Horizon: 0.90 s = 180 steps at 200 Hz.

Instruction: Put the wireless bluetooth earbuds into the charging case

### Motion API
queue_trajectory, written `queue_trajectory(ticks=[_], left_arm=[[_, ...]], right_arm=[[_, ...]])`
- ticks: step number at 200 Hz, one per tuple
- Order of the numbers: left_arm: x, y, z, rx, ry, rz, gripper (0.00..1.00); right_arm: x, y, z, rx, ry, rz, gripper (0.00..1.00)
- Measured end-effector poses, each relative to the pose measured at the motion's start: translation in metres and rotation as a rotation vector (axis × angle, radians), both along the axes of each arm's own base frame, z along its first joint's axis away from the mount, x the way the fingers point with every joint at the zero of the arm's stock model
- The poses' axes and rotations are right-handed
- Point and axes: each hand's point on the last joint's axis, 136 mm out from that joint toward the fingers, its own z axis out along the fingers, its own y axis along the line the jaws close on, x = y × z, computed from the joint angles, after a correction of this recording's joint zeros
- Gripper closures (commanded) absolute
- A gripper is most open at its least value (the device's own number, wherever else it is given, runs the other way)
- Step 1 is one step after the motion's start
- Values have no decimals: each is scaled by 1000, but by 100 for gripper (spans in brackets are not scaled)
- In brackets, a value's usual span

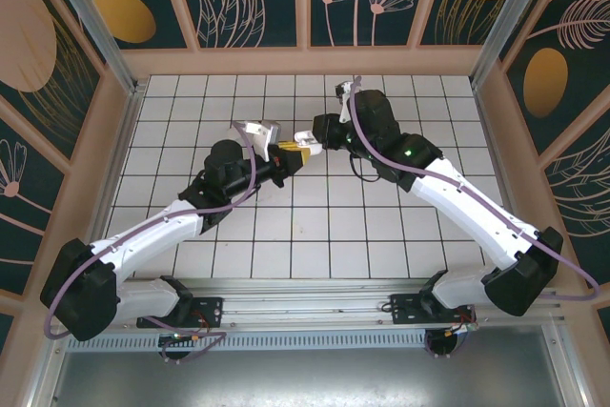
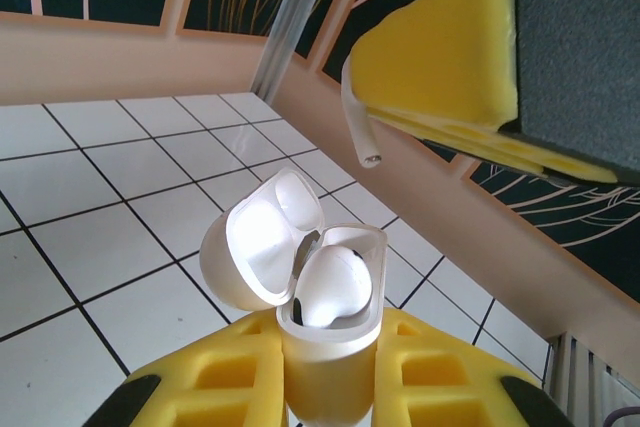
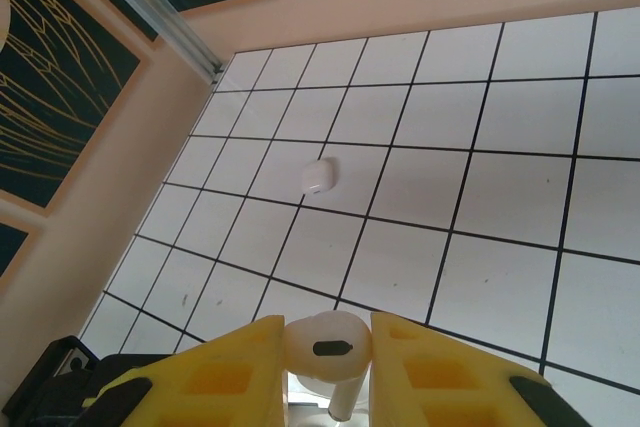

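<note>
My left gripper is shut on the body of a white charging case and holds it upright. The lid hangs open to the left, and one earbud sits in the case. Just above it, my right gripper holds a second white earbud, stem pointing down. That stem hangs over the open case, apart from it, under the right gripper's yellow finger. In the top view the left gripper and the right gripper meet above the middle of the tiled floor.
A second white case, closed, lies on the white tiled floor toward the left wall. Beige walls with dark patterned panels ring the floor. Both arms cross the middle of the floor.
</note>
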Motion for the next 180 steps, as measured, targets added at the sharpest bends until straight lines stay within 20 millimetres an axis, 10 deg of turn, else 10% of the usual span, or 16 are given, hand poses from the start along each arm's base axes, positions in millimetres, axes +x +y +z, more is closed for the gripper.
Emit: queue_trajectory(ticks=[180], left_arm=[[2,-1,7,-6,24,5,100]], right_arm=[[-12,4,-21,-117,4,78,76]])
